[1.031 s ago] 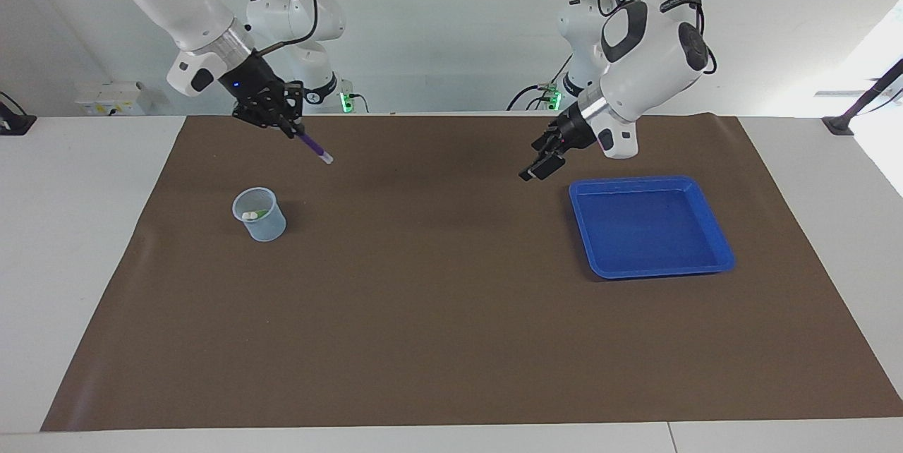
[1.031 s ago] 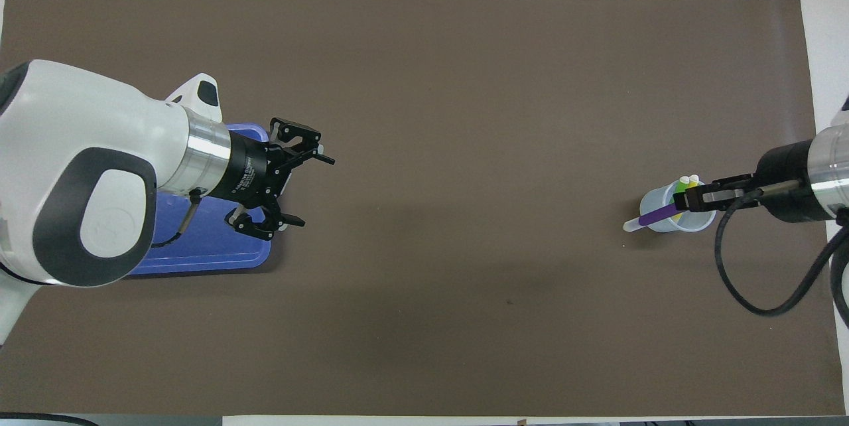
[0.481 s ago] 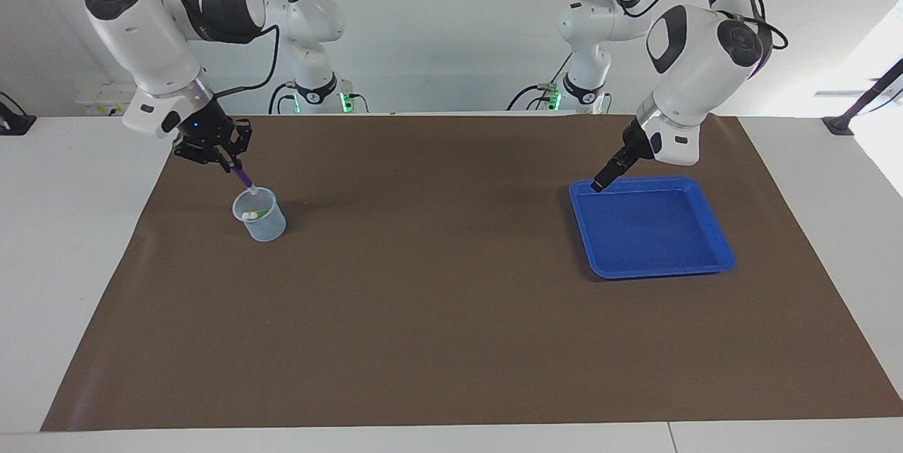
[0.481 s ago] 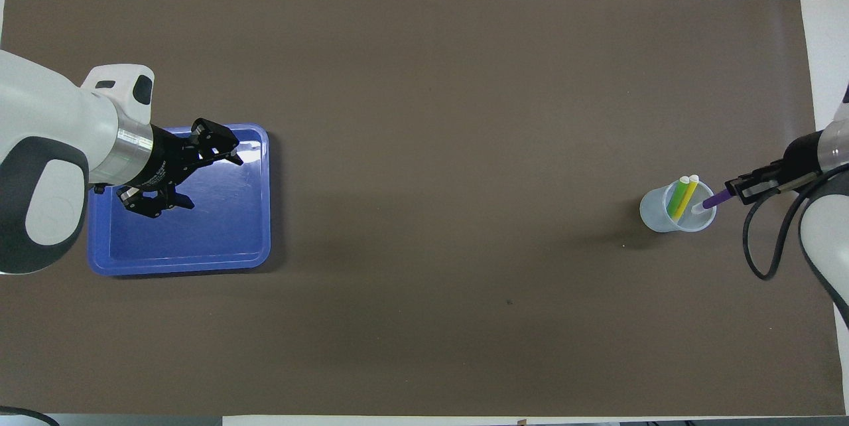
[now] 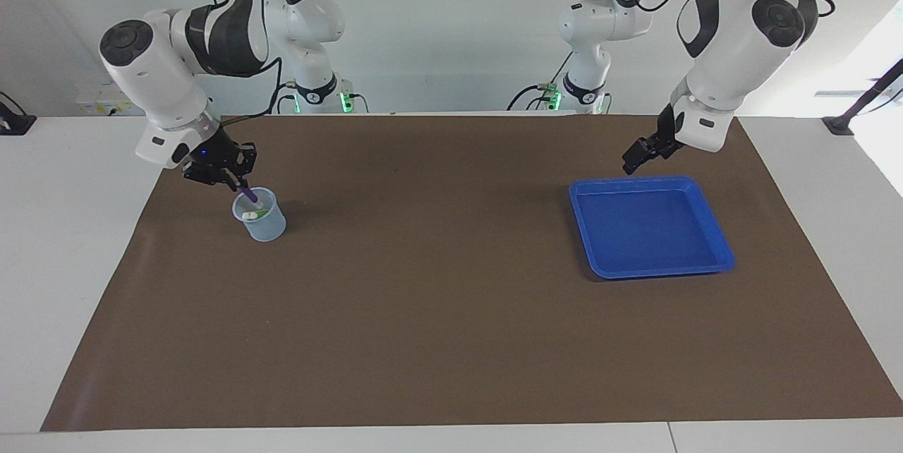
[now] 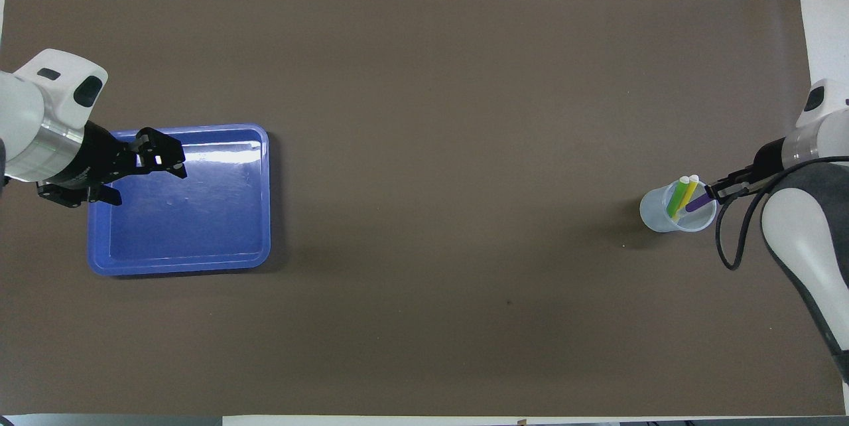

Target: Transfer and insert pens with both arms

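Right tool lowering the purple pen into the cup

Its fingers are clamped on the pen's upper end; the long axis slants from the tool toward four o'clock into the cup, beside the green pen and yellow pen. Left tool moves away, fingers apart, over the blue tray's edge.

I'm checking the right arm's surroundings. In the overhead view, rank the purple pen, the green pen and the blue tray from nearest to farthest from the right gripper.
1. purple pen: at the right gripper, slanting into the cup.
2. green pen: also in the cup, beside the yellow pen.
3. blue tray: at the left arm's end of the table.
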{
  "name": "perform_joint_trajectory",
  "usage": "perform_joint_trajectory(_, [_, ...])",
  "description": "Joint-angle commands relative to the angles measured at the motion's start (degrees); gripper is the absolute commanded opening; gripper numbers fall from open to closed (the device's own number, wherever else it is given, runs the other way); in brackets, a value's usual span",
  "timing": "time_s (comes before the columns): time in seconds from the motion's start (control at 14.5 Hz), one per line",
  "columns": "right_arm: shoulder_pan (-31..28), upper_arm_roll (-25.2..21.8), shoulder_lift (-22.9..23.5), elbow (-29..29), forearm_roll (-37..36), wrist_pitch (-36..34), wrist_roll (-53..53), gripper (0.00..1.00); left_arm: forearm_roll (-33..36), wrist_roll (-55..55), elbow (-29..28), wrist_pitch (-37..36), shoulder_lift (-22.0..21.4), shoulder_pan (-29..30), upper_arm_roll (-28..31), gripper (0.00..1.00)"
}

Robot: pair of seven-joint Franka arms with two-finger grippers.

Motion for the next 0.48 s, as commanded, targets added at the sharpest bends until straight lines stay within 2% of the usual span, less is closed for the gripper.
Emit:
perform_joint_trajectory(0.0, [-0.69, 0.62, -1.19, -1.34, -0.60, 0.73, 0.90, 1.00, 2.03, 6.97, 4.47, -7.06, -0.98, -1.82, 2.00, 1.00])
perform_joint_trajectory(0.21, [-0.87, 0.44, -1.01, 5.93, -0.60, -5.32, 1.07, 1.00, 2.03, 10.40, 8.52, -14.71, -1.77, -6.20, 5.86, 1.00])
perform_joint_trajectory(0.41, [-1.05, 0.44, -0.57, 16.47, -1.04, -17.17, 3.08, 1.00, 1.94, 14.73, 5.81, -13.25, -3.97, -8.95, 8.51, 1.00])
